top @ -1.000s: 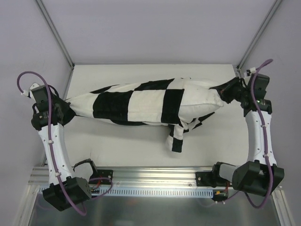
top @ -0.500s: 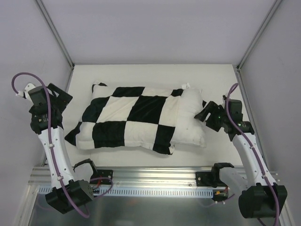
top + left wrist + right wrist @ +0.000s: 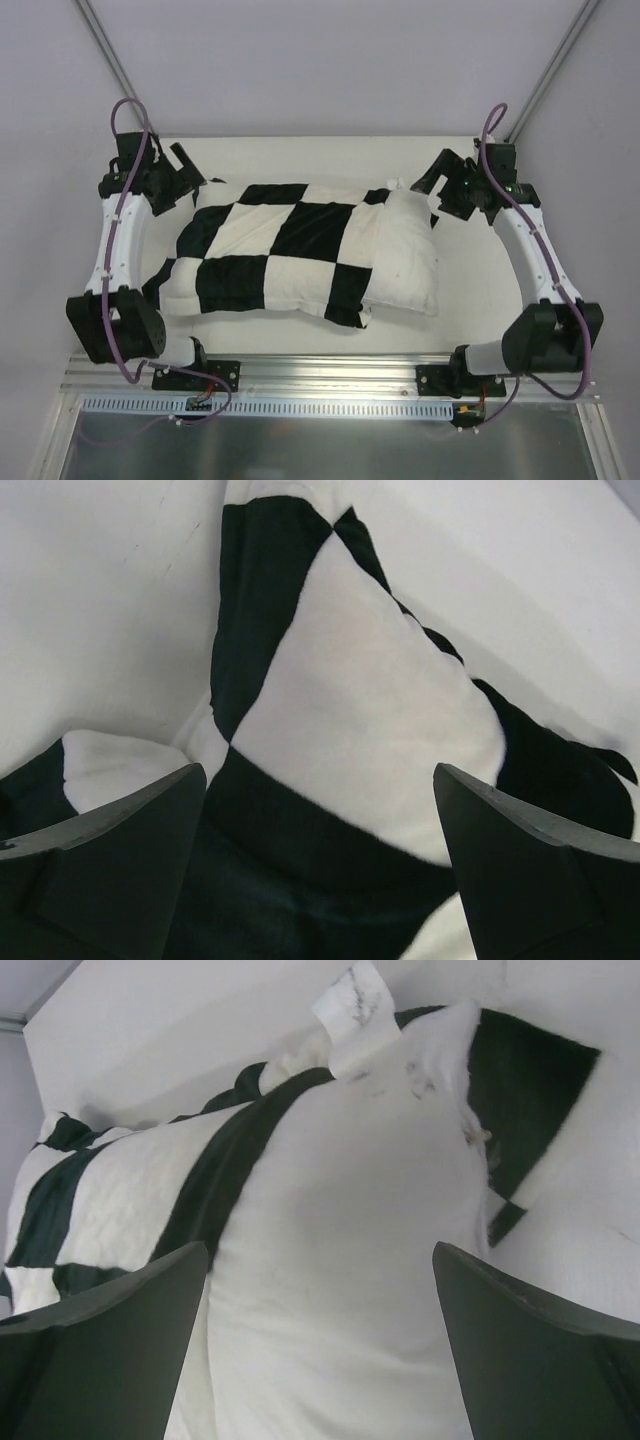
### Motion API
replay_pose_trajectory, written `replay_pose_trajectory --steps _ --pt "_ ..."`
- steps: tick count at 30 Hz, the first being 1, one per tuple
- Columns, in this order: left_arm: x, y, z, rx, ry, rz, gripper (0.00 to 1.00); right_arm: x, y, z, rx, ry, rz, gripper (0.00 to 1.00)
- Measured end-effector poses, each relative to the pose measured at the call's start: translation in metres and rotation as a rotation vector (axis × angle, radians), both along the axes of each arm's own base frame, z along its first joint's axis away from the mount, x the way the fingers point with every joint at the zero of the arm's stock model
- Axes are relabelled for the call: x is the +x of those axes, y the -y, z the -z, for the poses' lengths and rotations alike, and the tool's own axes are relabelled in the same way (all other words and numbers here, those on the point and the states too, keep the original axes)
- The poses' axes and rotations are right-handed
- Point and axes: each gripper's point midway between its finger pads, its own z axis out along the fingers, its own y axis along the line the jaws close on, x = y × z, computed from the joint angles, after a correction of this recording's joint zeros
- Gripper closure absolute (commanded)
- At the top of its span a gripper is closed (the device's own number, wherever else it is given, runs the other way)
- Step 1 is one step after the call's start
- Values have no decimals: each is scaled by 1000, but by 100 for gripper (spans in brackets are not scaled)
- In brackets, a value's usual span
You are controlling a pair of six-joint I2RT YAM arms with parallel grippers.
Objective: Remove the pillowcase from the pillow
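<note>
The pillow lies flat on the table, its plain white right end sticking out of the black-and-white checkered pillowcase. My left gripper hovers open over the case's far left corner, holding nothing. In the left wrist view the checkered pillowcase lies below the open left gripper. My right gripper is open by the pillow's far right corner. The right wrist view shows the white pillow beneath the right gripper, with a small tag at its corner and the pillowcase to the left.
The white table is boxed in by grey walls with slanted frame posts at the back corners. A metal rail with both arm bases runs along the near edge.
Both grippers opened and let go of the pillow, which had been stretched between them. It dropped flat onto the table. The left arm swung toward the far left corner.
</note>
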Motion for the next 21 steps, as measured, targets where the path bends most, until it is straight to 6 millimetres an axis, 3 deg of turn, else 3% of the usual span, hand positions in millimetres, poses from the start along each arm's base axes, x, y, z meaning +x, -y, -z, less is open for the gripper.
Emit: replay_pose_trajectory --steps 4,8,9,11,12,13,14,17,19,20,21 --pt "27 -6 27 -16 -89 -4 1 31 -18 23 87 -83 -19 6" --pt "54 -5 45 -60 -131 12 1 31 -35 52 127 -181 -47 26" --pt "60 -4 50 -75 -141 20 1 29 -38 56 132 -188 -55 39" --pt "69 0 62 -101 -166 38 1 25 -45 58 148 -194 -73 53" --pt "72 4 69 -114 -180 50 2 24 -47 58 155 -192 -78 66" --pt "72 7 77 -126 -200 60 4 23 -48 59 161 -190 -85 73" --pt "72 12 86 -147 -222 76 10 23 -50 58 170 -188 -91 85" --pt "67 27 108 -199 -280 111 31 21 -52 54 183 -178 -101 99" --pt "61 36 118 -229 -310 140 87 20 -54 49 188 -165 -109 99" --pt "59 40 120 -240 -314 156 100 20 -54 47 189 -162 -110 99" --pt "57 45 120 -261 -314 174 100 19 -55 46 192 -160 -114 99"
